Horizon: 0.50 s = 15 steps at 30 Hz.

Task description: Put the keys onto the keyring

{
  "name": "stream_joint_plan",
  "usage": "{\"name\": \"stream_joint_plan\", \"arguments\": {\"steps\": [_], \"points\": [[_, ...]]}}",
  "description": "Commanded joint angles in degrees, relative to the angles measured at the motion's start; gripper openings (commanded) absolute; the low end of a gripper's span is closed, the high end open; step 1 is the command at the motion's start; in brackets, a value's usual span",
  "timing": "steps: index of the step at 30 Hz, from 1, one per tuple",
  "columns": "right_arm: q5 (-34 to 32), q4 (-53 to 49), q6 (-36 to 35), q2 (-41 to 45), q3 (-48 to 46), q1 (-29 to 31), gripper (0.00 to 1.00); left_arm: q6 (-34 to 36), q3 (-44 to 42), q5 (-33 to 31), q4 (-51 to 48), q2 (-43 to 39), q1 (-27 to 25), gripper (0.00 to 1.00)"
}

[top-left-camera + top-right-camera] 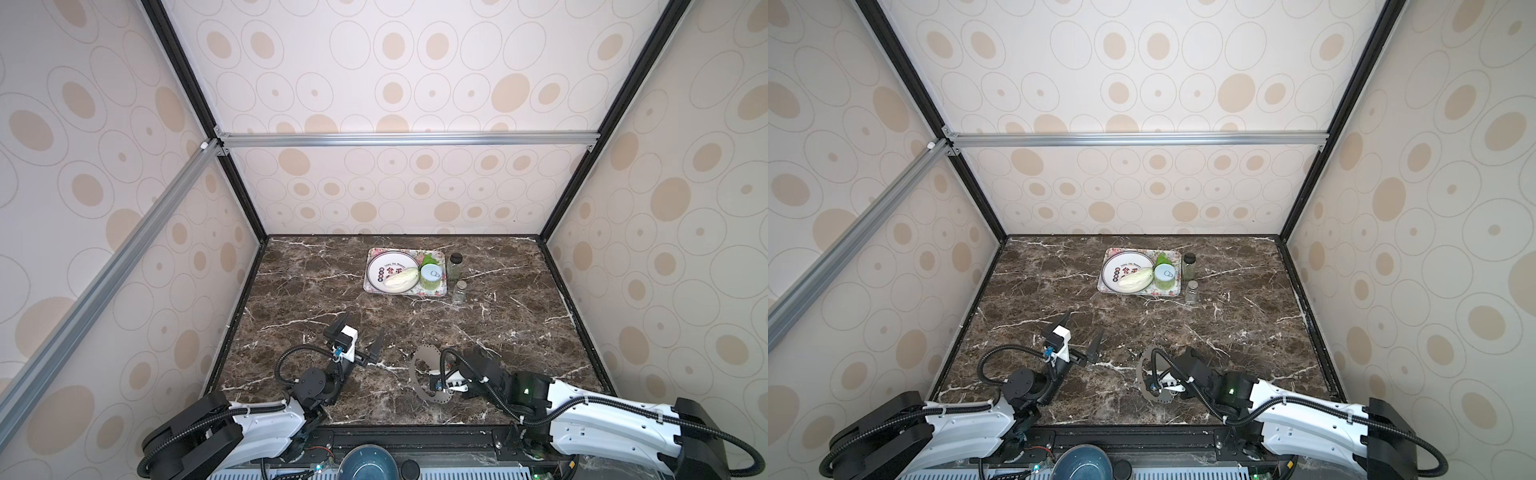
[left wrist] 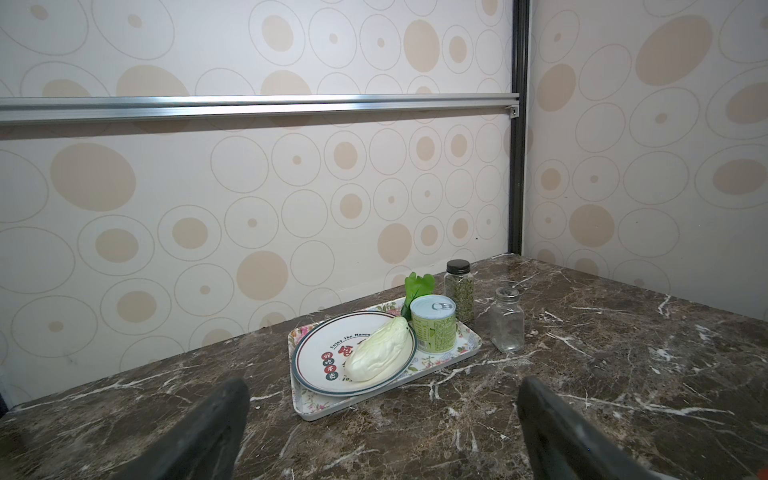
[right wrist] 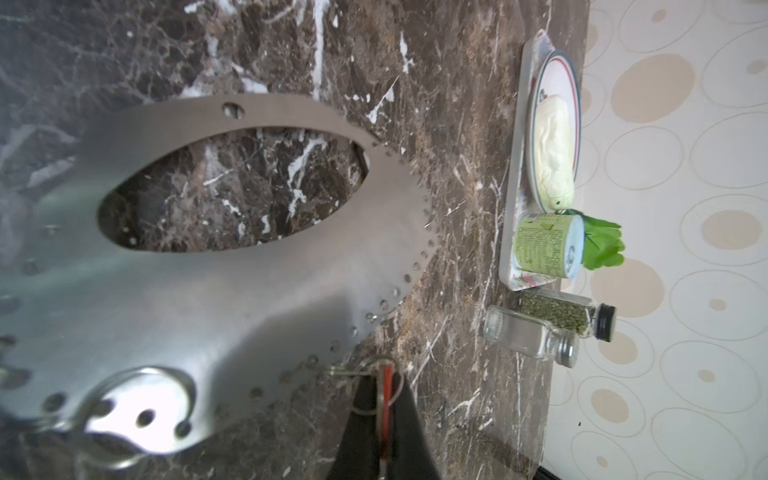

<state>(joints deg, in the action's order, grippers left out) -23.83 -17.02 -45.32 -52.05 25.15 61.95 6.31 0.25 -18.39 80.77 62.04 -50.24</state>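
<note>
Your right jaws pinch the red-tagged key (image 3: 386, 388), low in the right wrist view, just beside the keyring (image 3: 249, 299) rim. Left jaws are spread wide, holding nothing. Next, I judge, its small ring (image 3: 347, 370) must enter a rim hole.

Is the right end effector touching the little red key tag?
Touching. In the right wrist view, the right end effector has its two black fingers squeezed shut on the red-orange key tag, with no gap on either side.

I see a dark marbled tabletop (image 1: 311, 291) carrying a floral tray (image 2: 309, 405) toward the back, a herb jar (image 1: 456, 266) and clear shaker (image 1: 459, 291) just beside it, and the keyring (image 3: 249, 291) near the front.
</note>
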Motion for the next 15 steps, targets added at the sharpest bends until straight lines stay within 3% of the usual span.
{"name": "stream_joint_plan", "arguments": {"steps": [1, 9, 15], "points": [[0.47, 1.34, 3.67, -1.53, -0.85, -0.54, 0.0, 0.73, -0.37, -0.38, 0.26, -0.2, 0.4, 1.0], [3.31, 0.44, 5.1, -3.81, -2.22, -0.77, 0.0, 0.71, -0.29, -0.14, 0.22, -0.33, 0.47, 1.0], [1.42, -2.66, 5.51, -3.41, -1.85, -0.69, 0.0, 0.75, -0.38, -0.24, 0.08, -0.45, 0.43, 1.0]]}}
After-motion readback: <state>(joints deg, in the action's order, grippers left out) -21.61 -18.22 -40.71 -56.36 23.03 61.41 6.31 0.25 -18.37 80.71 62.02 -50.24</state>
